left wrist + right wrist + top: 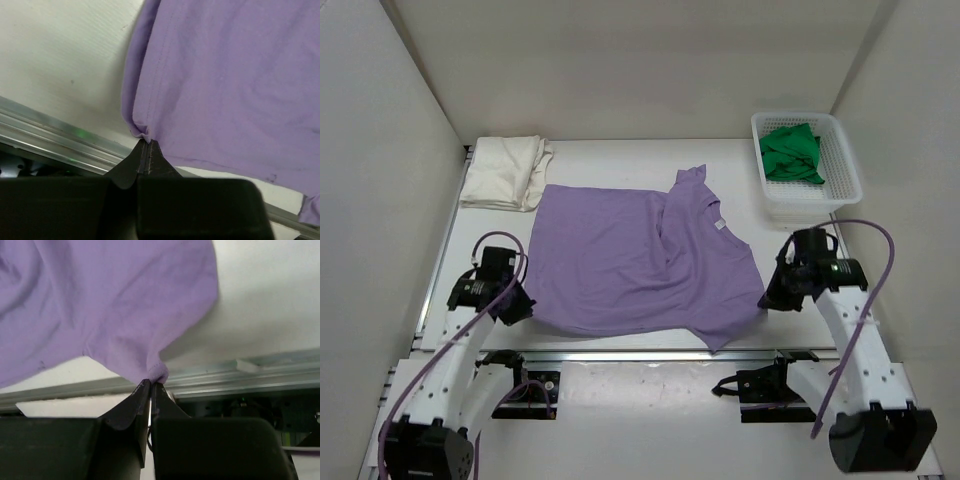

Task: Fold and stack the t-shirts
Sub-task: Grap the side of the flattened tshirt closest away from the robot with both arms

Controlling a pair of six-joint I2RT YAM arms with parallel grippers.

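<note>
A lavender-purple t-shirt lies spread across the middle of the table, its right part folded over with a sleeve pointing to the back. My left gripper is shut on its near-left corner. My right gripper is shut on its right edge, pinching a small bunch of cloth. The cream-white t-shirt lies folded at the back left. The bright green t-shirt sits crumpled in the basket.
The white lattice basket stands at the back right corner. A metal rail runs along the table's near edge, seen close in both wrist views. White walls enclose the table on three sides.
</note>
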